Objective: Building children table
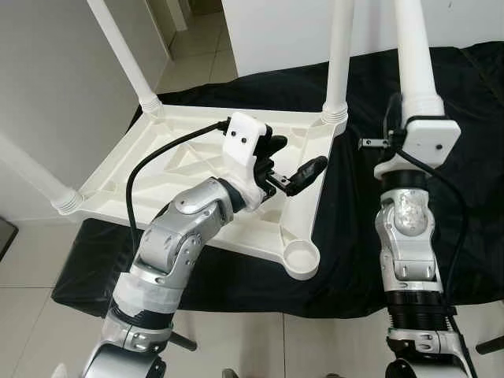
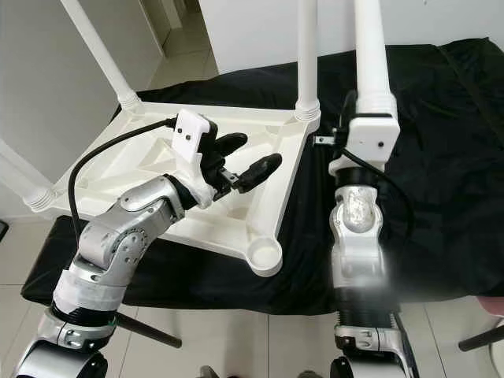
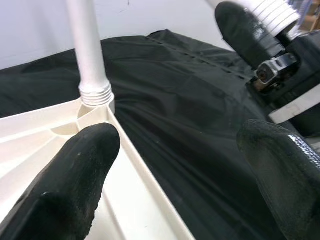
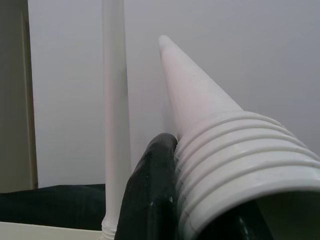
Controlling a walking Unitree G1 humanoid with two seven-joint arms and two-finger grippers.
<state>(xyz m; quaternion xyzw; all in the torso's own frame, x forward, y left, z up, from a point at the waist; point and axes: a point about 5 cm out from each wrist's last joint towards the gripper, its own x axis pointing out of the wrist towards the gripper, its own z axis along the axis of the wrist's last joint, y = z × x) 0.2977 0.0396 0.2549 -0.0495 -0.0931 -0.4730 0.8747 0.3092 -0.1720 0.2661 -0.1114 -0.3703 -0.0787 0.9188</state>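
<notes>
A white plastic tabletop [image 1: 185, 153] lies upside down on a black cloth. Three white legs stand screwed into its corners: far left [image 1: 122, 51], far right [image 1: 339, 55] and near left [image 1: 31, 177]. The near right corner has an empty round socket [image 1: 302, 258]. My left gripper [image 1: 299, 156] hovers open just above the tabletop's right rim, with nothing between its fingers. To the right of the table, my right gripper [image 4: 200, 210] is shut on a fourth white leg [image 1: 415, 55], held slanting forward and up over the cloth. Its ribbed threaded end [image 4: 240, 160] sits beside a black finger [image 4: 150, 190].
The black cloth [image 1: 472, 197] covers a low surface that stretches right and back from the table. Pale tiled floor [image 1: 252, 346] lies in front and at the left. A white wall [image 1: 276, 31] rises behind, with a doorway at the far left.
</notes>
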